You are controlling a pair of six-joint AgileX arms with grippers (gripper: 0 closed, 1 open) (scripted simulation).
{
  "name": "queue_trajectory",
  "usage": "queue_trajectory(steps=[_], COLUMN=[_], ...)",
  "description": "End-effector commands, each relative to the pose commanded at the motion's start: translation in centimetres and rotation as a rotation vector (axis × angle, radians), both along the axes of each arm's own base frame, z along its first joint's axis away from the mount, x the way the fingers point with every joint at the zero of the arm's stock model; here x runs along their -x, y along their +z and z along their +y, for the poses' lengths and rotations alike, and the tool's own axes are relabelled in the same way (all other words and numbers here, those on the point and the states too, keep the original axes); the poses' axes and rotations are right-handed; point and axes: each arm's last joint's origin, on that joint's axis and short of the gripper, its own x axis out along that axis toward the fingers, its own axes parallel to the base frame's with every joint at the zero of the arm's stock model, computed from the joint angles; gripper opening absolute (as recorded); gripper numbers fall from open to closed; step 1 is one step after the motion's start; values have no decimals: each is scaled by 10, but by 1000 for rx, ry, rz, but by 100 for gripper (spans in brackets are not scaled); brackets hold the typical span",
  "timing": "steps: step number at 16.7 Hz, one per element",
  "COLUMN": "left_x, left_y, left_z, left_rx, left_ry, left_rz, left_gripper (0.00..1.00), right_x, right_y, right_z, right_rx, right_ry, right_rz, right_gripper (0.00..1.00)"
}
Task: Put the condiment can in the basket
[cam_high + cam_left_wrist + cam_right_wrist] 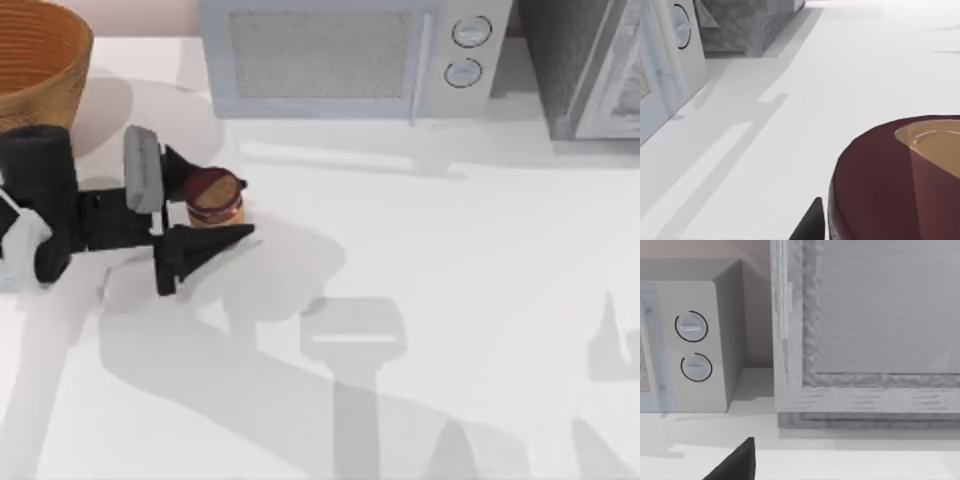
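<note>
The condiment can [214, 198], a short jar with a dark maroon lid and an orange-red label, sits between the two dark fingers of my left gripper [235, 207] at the table's left. The gripper is shut on the can, one finger on each side. The maroon lid [880, 185] looms close in the left wrist view, with a dark fingertip [810, 222] right beside it. I cannot tell whether the can rests on the table or hangs just above it. The woven golden-brown basket [45, 85] stands at the far left corner, behind the left arm. My right gripper [737, 465] is parked facing the back right.
A pale microwave [340, 55] stands along the back edge, its two round knobs [692, 345] visible in the right wrist view. A grey box-like cabinet [585, 65] fills the back right corner. Open white table [450, 280] stretches to the right and front.
</note>
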Motion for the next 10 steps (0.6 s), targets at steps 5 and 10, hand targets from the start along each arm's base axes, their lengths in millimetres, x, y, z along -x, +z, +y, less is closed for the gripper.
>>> queue_trajectory(steps=[5,10], left_x=[-65,-97], left_y=[81,156], left_z=[28,101], left_rx=[-23,-32], left_ry=[170,373], left_rz=[-147,-154], left_gripper=[0,0], right_x=[0,0], right_y=[0,0], right_z=[0,0], right_rx=[0,0], right_ry=[0,0], right_rz=[0,0], right_gripper=[100,100])
